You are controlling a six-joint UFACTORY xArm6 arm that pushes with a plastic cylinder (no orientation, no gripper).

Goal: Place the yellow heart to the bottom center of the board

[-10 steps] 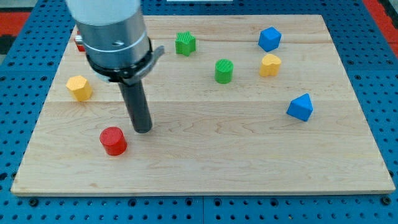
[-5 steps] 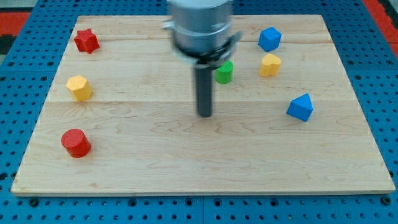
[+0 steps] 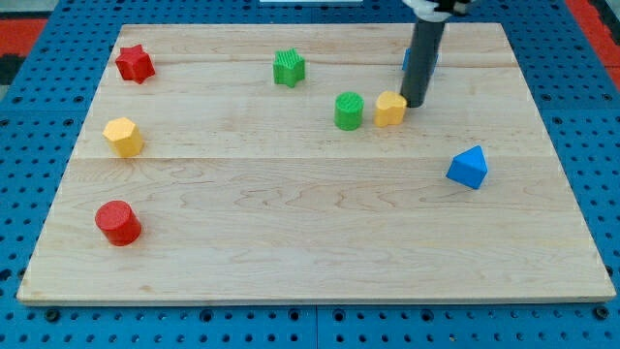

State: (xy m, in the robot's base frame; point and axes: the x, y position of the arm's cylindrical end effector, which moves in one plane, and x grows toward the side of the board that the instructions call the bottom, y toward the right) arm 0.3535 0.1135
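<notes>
The yellow heart [image 3: 390, 109] lies in the upper right part of the wooden board [image 3: 310, 242], just right of a green cylinder [image 3: 349, 111]. My tip [image 3: 415, 102] stands against the heart's right side, touching it. The rod rises to the view's top and hides most of a blue block [image 3: 432, 60] behind it.
A green star-shaped block [image 3: 289, 68] sits at upper centre. A red star [image 3: 135, 64] is at upper left, a yellow hexagonal block [image 3: 123, 136] at left, a red cylinder [image 3: 118, 222] at lower left, a blue pointed block [image 3: 469, 167] at right.
My tip swept from lower left to the upper right. The red cylinder slid left early on. The yellow heart has shifted left, now close to the green cylinder.
</notes>
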